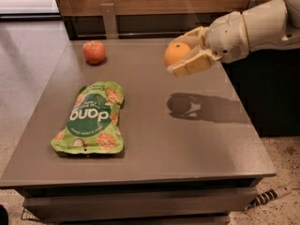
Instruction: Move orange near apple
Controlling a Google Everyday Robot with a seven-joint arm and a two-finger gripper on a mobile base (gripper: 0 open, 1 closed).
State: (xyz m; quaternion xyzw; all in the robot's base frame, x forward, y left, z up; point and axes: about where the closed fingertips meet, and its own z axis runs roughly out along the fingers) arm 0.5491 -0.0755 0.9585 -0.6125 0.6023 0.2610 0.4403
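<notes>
The orange (176,53) is held between the cream fingers of my gripper (181,53), which reaches in from the right and holds it in the air above the back right part of the grey table (154,139). Its shadow falls on the tabletop below. The apple (94,51), red-pink, sits on the table's back left part, well to the left of the orange. The gripper is shut on the orange.
A green snack pouch (91,118) lies flat on the table's left half, in front of the apple. A wooden wall panel with metal brackets (108,18) runs behind the table. A power strip (269,196) lies on the floor at the lower right.
</notes>
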